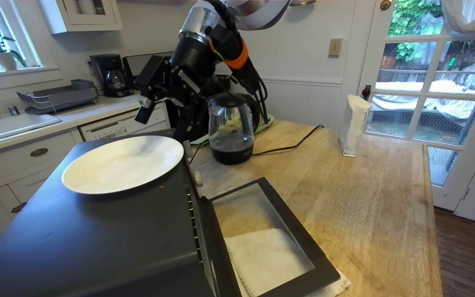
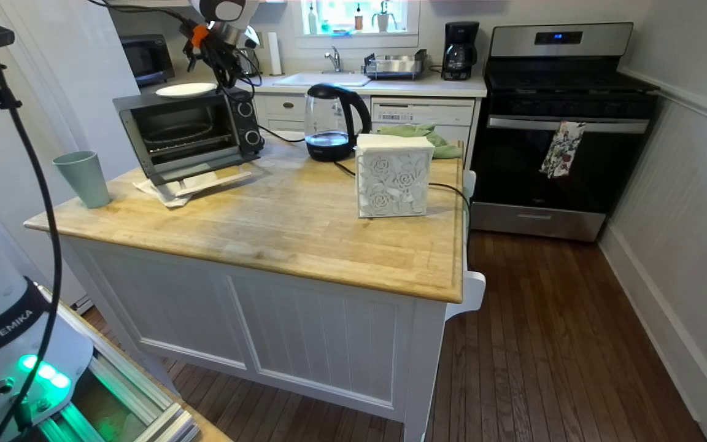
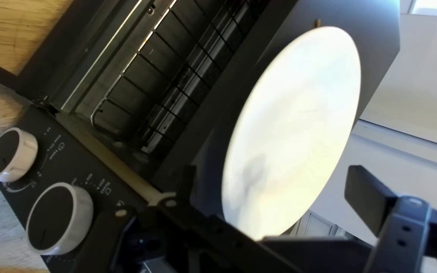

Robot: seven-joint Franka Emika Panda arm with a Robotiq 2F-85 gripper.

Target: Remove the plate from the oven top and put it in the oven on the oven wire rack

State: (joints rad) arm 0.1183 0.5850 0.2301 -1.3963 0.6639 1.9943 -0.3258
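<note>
White walls [image 1: 295, 57] and a glass-paned door [image 1: 415, 90] stand beyond the wooden counter [image 1: 357, 198] in an exterior view, where my pincer [image 1: 161, 126] hangs at the far end of the plate [image 1: 123, 165], which lies on the matte black oven top [image 1: 97, 239]. Near me stands the kettle [image 1: 231, 132], and the oven door [image 1: 262, 231] is lowered over a white cloth [image 1: 338, 285]. In an exterior view the oven [image 2: 197, 113] shows its front, and I hang over its top by the knobs [image 2: 245, 109], with the plate just beside me. In the wrist view my fingers [image 3: 368, 199] are spread wide, the pincer released, and the plate shows in the gap between them, stretching away from me; whether either finger touches its rim I cannot tell. Beside the plate, lower down, the oven wire rack [image 3: 130, 61] sits inside the oven.
</note>
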